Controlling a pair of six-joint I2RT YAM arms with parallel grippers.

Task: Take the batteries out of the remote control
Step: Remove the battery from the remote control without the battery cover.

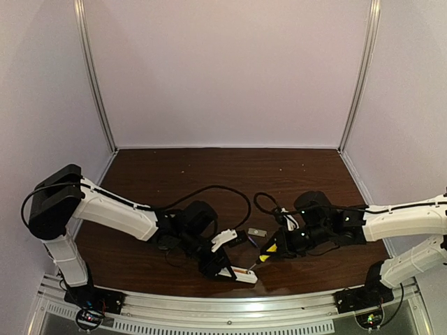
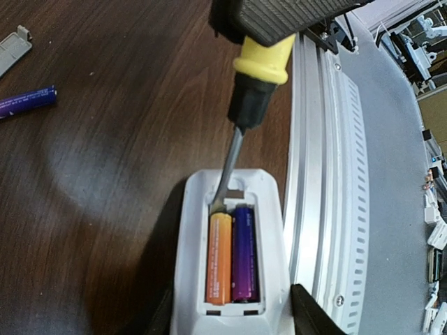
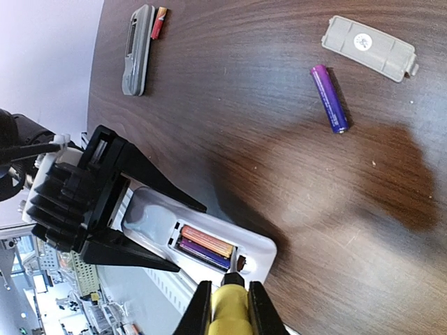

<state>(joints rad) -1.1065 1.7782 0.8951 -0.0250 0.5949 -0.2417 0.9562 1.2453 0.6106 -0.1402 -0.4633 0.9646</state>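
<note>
My left gripper (image 2: 234, 319) is shut on the white remote control (image 2: 269, 230), back side up, its battery bay uncovered. In the bay lie an orange battery (image 2: 219, 258) and a purple battery (image 2: 244, 251), side by side. My right gripper (image 3: 229, 314) is shut on the yellow-handled screwdriver (image 2: 262, 70). Its blade tip sits in the bay at the far end of the orange battery (image 3: 207, 241). A loose purple battery (image 3: 330, 98) lies on the table. From above, the remote (image 1: 237, 273) is near the front edge with the screwdriver (image 1: 269, 250) over it.
A grey cover plate (image 3: 368, 47) lies beyond the loose purple battery. A second, grey remote (image 3: 136, 49) lies farther off with a red battery (image 3: 159, 22) beside it. The metal rail (image 2: 314, 174) runs along the table's front edge, right next to the held remote.
</note>
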